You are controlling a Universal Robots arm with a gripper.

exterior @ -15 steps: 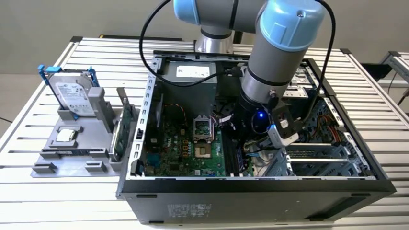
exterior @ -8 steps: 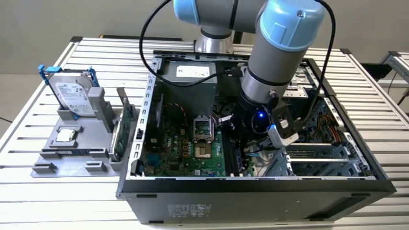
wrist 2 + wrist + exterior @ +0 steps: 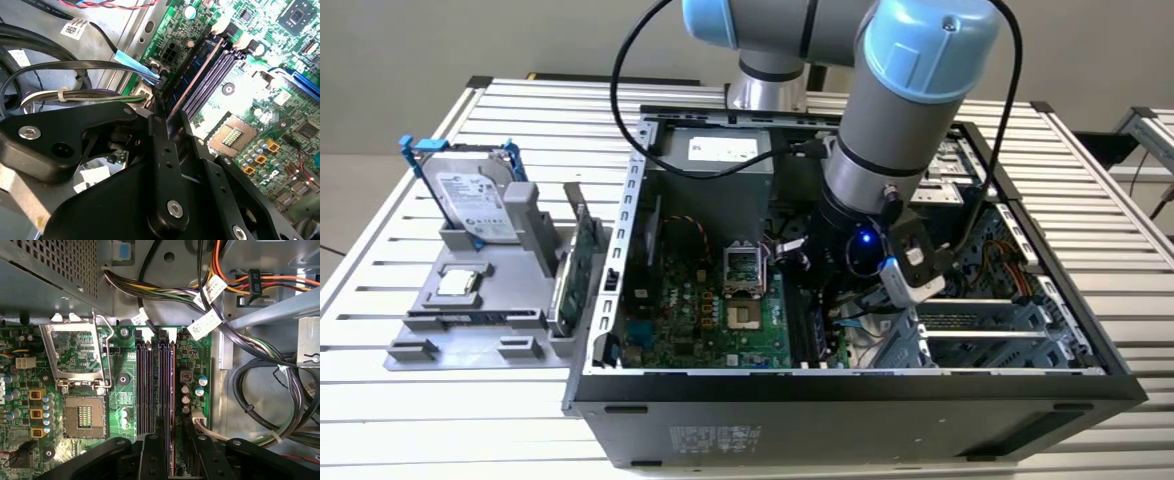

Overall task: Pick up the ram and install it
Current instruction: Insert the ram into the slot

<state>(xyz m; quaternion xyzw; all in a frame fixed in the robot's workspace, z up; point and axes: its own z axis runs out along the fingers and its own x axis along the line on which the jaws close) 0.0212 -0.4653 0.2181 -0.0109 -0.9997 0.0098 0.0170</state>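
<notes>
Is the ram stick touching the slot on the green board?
Touching. In the second wrist view the ram stands on edge with its lower edge sunk into the black slot beside the purple ones, with no gap showing between them.

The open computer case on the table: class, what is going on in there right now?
A robot arm has reached down into the open computer case. Its gripper sits right over the memory slots on the green motherboard, beside the empty processor socket. In both wrist views a memory stick stands on edge in the outermost slot, between the jaws. A hard drive waits in a grey holder outside the case.
</notes>
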